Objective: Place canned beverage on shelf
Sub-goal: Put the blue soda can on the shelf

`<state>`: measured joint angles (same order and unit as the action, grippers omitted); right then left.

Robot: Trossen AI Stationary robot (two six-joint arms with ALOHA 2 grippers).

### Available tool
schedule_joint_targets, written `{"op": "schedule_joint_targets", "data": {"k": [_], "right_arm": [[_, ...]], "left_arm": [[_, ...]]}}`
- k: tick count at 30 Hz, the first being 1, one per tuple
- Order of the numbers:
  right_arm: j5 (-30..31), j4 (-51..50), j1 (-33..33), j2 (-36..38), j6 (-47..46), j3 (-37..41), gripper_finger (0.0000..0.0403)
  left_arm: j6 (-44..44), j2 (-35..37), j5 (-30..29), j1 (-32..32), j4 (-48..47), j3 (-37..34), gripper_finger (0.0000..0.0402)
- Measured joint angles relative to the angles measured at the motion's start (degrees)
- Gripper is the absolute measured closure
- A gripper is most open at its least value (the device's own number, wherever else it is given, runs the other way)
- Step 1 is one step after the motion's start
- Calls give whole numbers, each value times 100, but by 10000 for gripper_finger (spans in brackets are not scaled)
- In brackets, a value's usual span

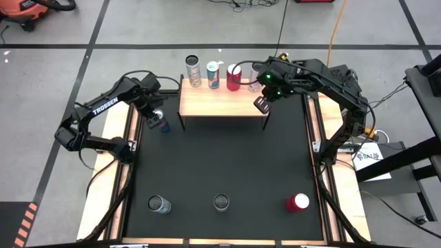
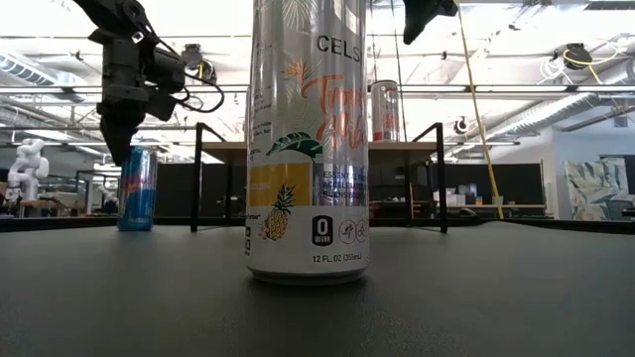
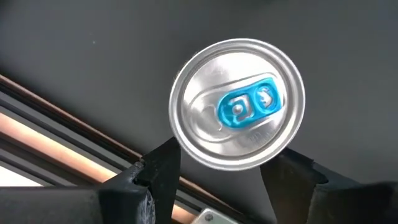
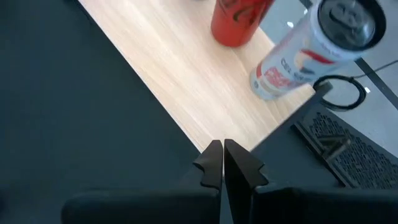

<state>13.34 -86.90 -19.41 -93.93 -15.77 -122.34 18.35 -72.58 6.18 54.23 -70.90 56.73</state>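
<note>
The shelf, a light-wood board on thin black legs, stands at the far middle of the black mat. Along its far edge stand a silver can, a white-and-teal can and a red can. A white can stands by the board's right end. My left gripper is at a blue can that stands on the mat left of the shelf. Its silver top with a blue tab shows between the fingers. My right gripper is shut and empty above the shelf's near right corner. My left gripper is at the blue can from above, pointing down. Its fingers stand on either side of the can's top rim. I cannot tell whether they touch it. The can stands upright on the mat.
Near the table's front edge stand a silver can, a tall white can with a pineapple print and a red can. Wooden rails run along both sides of the mat. The middle of the mat is bare.
</note>
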Motion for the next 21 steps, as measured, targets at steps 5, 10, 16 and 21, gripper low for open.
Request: {"op": "schedule_joint_targets", "data": {"k": [5,10,16,21], "right_arm": [[-2,407,1,0,0,0,403],[-4,761,1,0,11,0,403],[-4,868,0,0,15,0,403],[-4,869,-1,0,15,0,403]], "left_arm": [[-9,0,2,0,-334,4,198],[-298,8,119,-2,-551,4,198],[-304,192,120,-65,-570,4,198],[-431,449,120,-192,-473,4,198]]}}
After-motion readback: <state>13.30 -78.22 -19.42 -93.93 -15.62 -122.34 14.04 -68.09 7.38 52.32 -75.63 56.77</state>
